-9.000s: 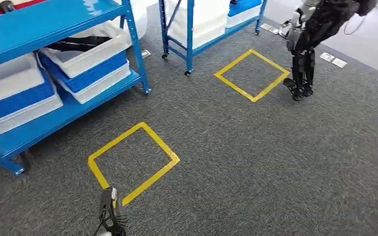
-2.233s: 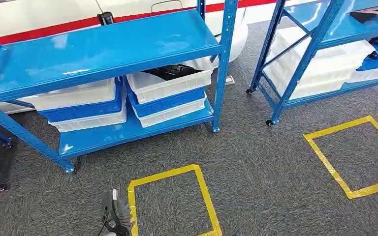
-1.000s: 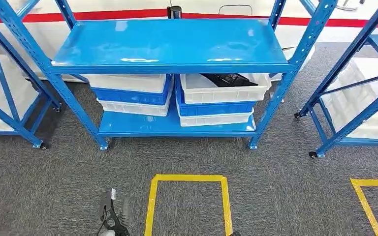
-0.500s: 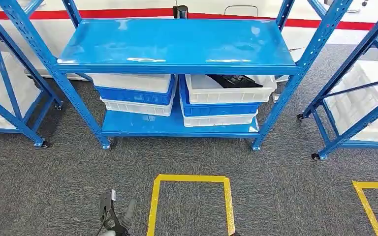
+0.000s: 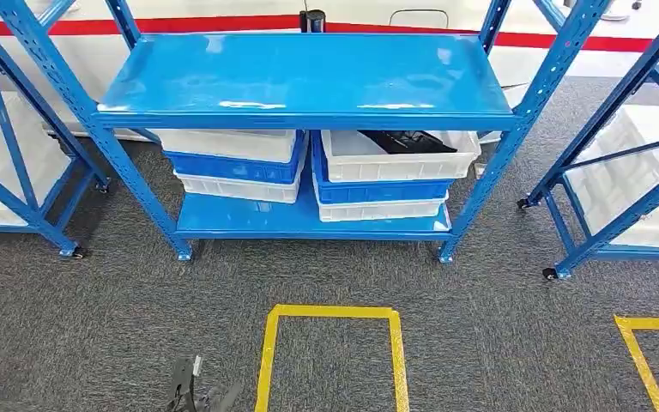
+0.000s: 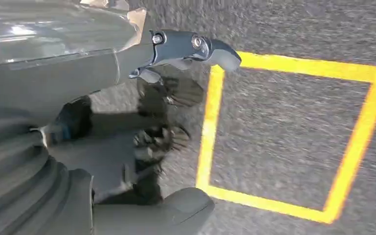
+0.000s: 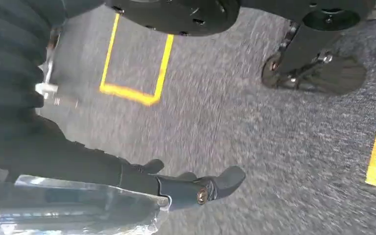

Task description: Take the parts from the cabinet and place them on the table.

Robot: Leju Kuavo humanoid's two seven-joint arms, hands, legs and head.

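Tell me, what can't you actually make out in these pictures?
- Black parts in the upper right white bin, head view: mostly hidden by the bin wall and the blue shelf above; their shape and number are unclear.
- Left stack of bins: contents hidden by the shelf.
- Left hand, left wrist view: blurred, dark.
- Right hand, right wrist view: motion blur; nothing visibly held.

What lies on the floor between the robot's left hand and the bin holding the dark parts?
In the head view, grey carpet and the yellow taped square separate the left hand from the white bin holding dark parts.
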